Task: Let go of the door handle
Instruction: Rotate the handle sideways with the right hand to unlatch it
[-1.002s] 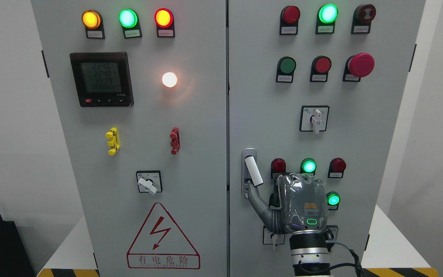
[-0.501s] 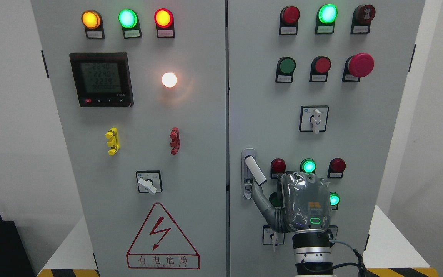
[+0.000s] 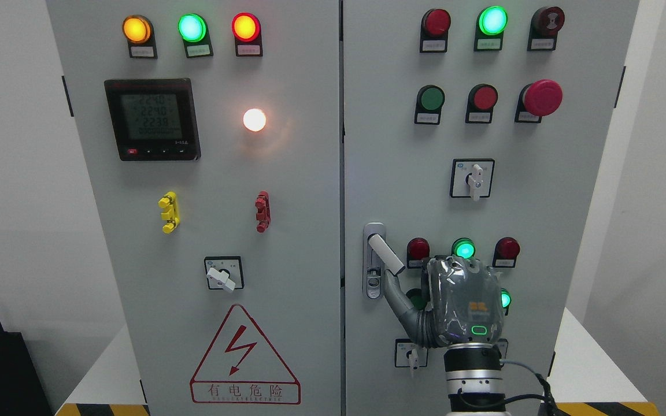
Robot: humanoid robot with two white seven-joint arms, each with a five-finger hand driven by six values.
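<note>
Right hand [image 3: 461,303] sits low on the right door [image 3: 541,202], back of the palm facing the camera, so I honestly can't tell how most of its digits are set. Only 1 grey digit [image 3: 395,292] shows clearly, reaching up-left to the underside of the handle [image 3: 386,253] and looking like it's touching or just about touching it. Left arm isn't in the shot at all.

My guess on the step: we're still swinging the lever out. That digit needs to stay on the lever and keep pushing it to the right and up, without bumping the green lamp [image 3: 463,249] or the red ones just beside it.

As for looks, it's a white lever on a grey plate [image 3: 373,260] at the door's left edge, just next to the seam between the 2 doors. It's swung out, tilted down to the right instead of lying flat in its plate, with a keyhole lower on the plate.
</note>
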